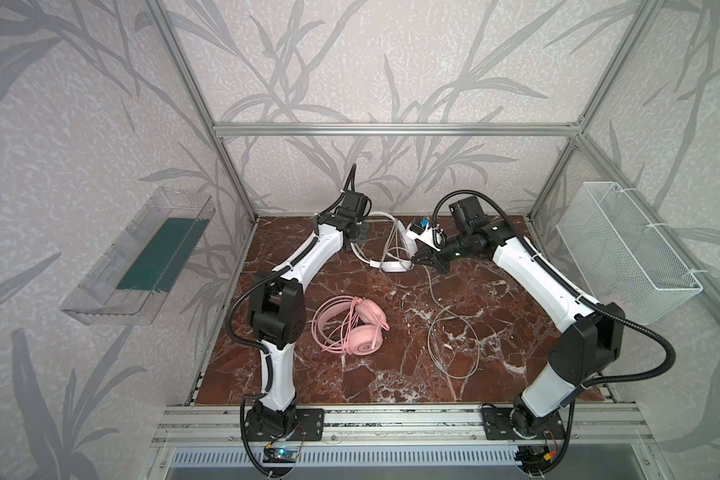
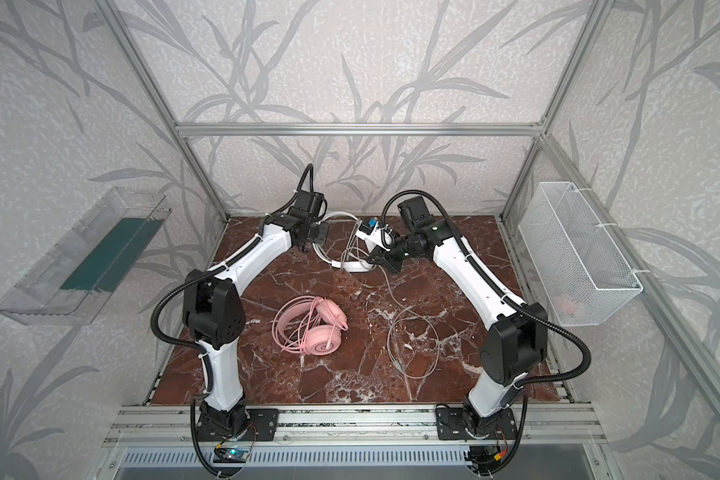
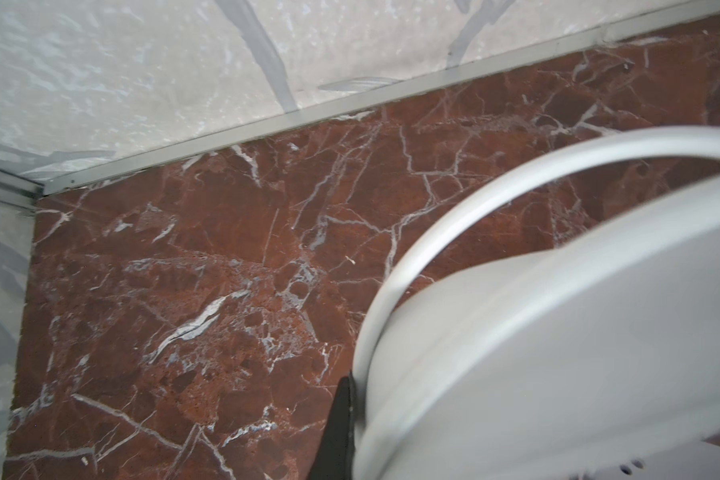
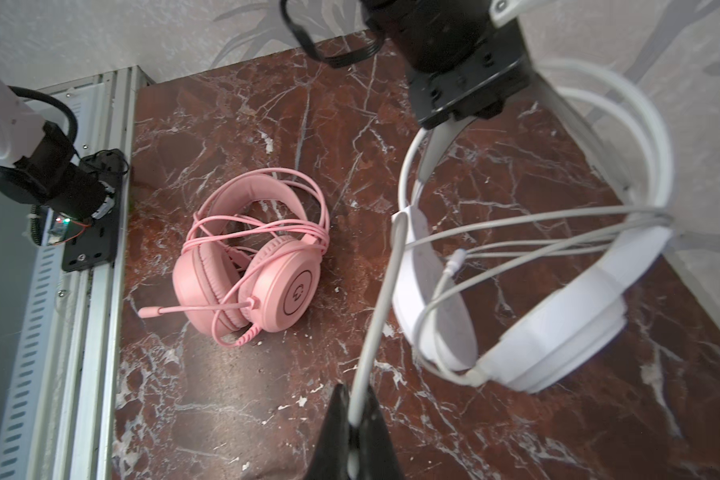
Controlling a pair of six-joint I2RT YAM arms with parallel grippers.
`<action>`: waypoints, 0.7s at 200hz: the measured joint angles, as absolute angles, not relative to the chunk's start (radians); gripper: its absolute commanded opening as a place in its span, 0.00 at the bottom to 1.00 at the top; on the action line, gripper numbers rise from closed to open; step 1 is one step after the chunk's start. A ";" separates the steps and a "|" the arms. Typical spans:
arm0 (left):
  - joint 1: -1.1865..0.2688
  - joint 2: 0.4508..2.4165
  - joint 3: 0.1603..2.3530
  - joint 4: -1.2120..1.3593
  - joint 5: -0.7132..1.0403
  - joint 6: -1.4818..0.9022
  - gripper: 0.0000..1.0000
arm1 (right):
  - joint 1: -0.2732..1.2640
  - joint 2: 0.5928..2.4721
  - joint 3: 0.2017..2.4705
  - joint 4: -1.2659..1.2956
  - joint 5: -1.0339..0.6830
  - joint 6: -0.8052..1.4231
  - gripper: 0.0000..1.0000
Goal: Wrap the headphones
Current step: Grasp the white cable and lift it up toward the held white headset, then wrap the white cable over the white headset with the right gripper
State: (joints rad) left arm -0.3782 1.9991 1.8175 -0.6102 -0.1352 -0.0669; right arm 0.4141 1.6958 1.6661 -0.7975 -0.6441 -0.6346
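Note:
The white headphones [image 1: 393,262] [image 2: 356,266] are held up over the far middle of the table, with turns of their white cable [image 4: 383,299] strung across the headband. My left gripper [image 1: 356,240] [image 2: 314,239] is shut against the white headband side. In the left wrist view one black finger [image 3: 336,419] presses against the white band; the other finger is hidden. My right gripper [image 1: 420,259] [image 4: 356,409] is shut on the cable just right of the cups [image 4: 558,332]. The rest of the cable lies looped on the table [image 1: 454,345]. The pink headphones [image 1: 360,332] [image 2: 321,332] [image 4: 267,282] lie flat mid-table, their cable bundled around them.
A clear plastic bin [image 1: 138,266] hangs on the left wall and a white wire basket [image 1: 624,249] on the right wall. The back wall and frame rail [image 3: 267,124] sit close behind the left gripper. An aluminium rail [image 1: 391,419] borders the table front.

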 measured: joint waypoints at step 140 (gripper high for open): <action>-0.400 1.999 1.817 -0.668 0.147 0.109 0.00 | 0.291 1.897 1.887 -0.763 -0.555 -0.588 0.00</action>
State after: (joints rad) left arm -0.4004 1.9991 1.8172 -0.6682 0.1474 0.1093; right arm 0.2909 1.8973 1.8874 -0.7628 -0.5552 -0.5880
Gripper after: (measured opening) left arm 0.054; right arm 0.065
